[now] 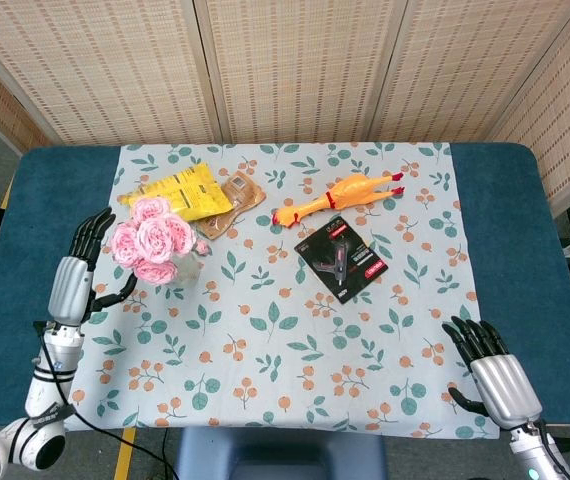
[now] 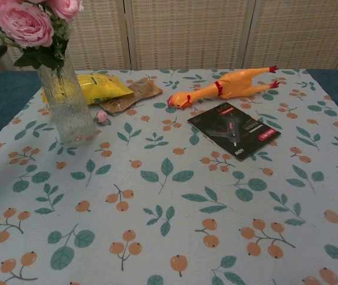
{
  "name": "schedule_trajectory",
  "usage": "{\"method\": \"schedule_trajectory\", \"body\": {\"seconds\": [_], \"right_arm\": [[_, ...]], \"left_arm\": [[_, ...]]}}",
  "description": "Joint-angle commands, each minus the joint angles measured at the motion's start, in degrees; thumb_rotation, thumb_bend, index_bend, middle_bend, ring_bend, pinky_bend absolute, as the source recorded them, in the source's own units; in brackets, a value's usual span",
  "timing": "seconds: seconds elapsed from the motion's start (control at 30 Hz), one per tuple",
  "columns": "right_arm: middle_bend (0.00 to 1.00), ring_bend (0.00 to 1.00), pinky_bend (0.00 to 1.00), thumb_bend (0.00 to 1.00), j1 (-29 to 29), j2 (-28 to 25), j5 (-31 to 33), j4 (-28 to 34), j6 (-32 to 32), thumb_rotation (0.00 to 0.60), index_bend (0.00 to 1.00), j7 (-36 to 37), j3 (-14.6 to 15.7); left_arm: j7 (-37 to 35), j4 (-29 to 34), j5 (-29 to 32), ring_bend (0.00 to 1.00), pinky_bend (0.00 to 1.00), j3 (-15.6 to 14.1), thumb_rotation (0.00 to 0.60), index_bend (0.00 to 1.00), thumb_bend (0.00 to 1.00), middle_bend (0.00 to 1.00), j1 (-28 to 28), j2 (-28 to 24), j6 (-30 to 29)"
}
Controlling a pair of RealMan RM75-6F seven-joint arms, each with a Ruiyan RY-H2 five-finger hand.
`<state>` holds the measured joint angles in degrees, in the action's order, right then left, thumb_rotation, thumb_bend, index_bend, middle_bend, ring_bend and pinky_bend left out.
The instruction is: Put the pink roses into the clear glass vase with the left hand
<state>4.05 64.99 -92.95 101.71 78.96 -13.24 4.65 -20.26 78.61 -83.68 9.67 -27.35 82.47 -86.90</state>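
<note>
Pink roses (image 1: 148, 238) stand in the clear glass vase (image 2: 68, 107) near the table's left edge; our left hand (image 1: 73, 278) is spread, empty, beside them. We judge the blooms light and soft, best taken by the stems; the vase seems fragile and slippery.

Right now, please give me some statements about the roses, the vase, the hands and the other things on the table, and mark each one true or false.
1. The roses stand in the vase. True.
2. The left hand grips the roses. False: it is open beside them, apart from the flowers.
3. The rubber chicken lies on the black package. False: it lies behind the package, not on it.
4. The right hand holds nothing. True.
5. The yellow bag lies behind the vase. True.
6. The vase has tipped over. False: it is upright.
</note>
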Motion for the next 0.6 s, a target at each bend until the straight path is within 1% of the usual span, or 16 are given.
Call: {"method": "schedule_trajectory", "body": {"seconds": [0.03, 0.13, 0.17, 0.27, 0.37, 0.43, 0.5, 0.53, 0.6], "right_arm": [[0.0, 0.0, 0.0, 0.16, 0.0, 0.1, -0.1, 0.0, 0.0, 0.6, 0.0, -0.2, 0.0], [0.0, 0.0, 0.0, 0.16, -0.1, 0.1, -0.3, 0.0, 0.1, 0.6, 0.0, -0.5, 0.1], [0.0, 0.0, 0.0, 0.16, -0.1, 0.2, -0.6, 0.0, 0.1, 0.6, 0.0, -0.9, 0.3], [0.0, 0.0, 0.0, 0.16, -0.3, 0.4, -0.4, 0.0, 0.3, 0.6, 0.0, -1.7, 0.2], [0.0, 0.0, 0.0, 0.16, -0.4, 1.0, 0.1, -0.2, 0.5, 0.6, 0.0, -2.4, -0.2], [0.0, 0.0, 0.0, 0.16, -0.6, 1.3, 0.4, -0.3, 0.8, 0.6, 0.0, -2.9, -0.4], [0.0, 0.0, 0.0, 0.16, -0.7, 1.6, 0.6, -0.3, 0.9, 0.6, 0.0, -3.5, -0.6], [0.0, 0.0, 0.0, 0.16, -0.7, 1.7, 0.7, -0.3, 1.0, 0.6, 0.0, -3.7, -0.6], [0.0, 0.0, 0.0, 0.16, -0.8, 2.0, 1.1, -0.3, 1.0, 0.6, 0.0, -4.5, -0.8]], "left_arm": [[1.5, 1.5, -1.0, 0.0, 0.02, -1.6, 0.6, 0.0, 0.34, 0.0, 1.9, -1.4, -1.2], [2.4, 1.9, -1.1, 0.0, 0.02, -2.4, 0.6, 0.0, 0.34, 0.0, 3.3, -2.1, -2.0], [5.8, 0.8, -1.0, 0.0, 0.02, -5.7, 0.6, 0.0, 0.34, 0.0, 7.4, -3.8, -4.1], [9.2, 0.4, -3.2, 0.0, 0.03, -10.5, 0.6, 0.0, 0.34, 0.0, 12.7, -6.6, -7.6], [10.6, 0.3, -4.4, 0.0, 0.03, -13.8, 0.6, 0.0, 0.34, 0.0, 17.3, -8.5, -10.5], [11.2, 0.6, -4.4, 0.0, 0.03, -15.2, 0.6, 0.0, 0.34, 0.0, 19.2, -9.5, -10.6], [13.4, 1.2, -3.8, 0.0, 0.03, -16.1, 0.6, 0.0, 0.34, 0.0, 20.3, -10.9, -9.3], [14.7, 1.8, -3.9, 0.0, 0.03, -16.3, 0.6, 0.0, 0.34, 0.0, 20.4, -11.6, -8.8], [16.5, 3.1, -4.0, 0.0, 0.03, -15.7, 0.6, 0.0, 0.34, 0.0, 20.8, -12.4, -9.3]]}}
